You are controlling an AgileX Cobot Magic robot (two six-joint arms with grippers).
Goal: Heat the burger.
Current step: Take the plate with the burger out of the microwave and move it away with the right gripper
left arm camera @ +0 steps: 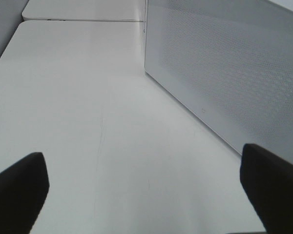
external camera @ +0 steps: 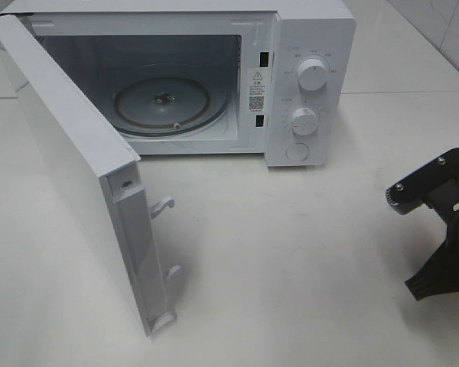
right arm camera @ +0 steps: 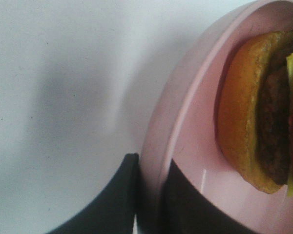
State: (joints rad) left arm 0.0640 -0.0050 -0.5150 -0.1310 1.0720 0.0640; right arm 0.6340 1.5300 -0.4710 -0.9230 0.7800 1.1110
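In the right wrist view the burger, with golden-brown bun, dark patty and a strip of yellow cheese, rests on a pink plate. My right gripper is shut on the plate's rim, one finger outside it and one inside. In the exterior high view only the right arm shows at the right edge; burger and plate are out of that view. My left gripper is open over bare table with nothing between its fingers, beside the microwave door.
The white microwave stands at the back with its glass turntable bare. Its door swings wide toward the front left, its outer face close to my left gripper. White table lies in front.
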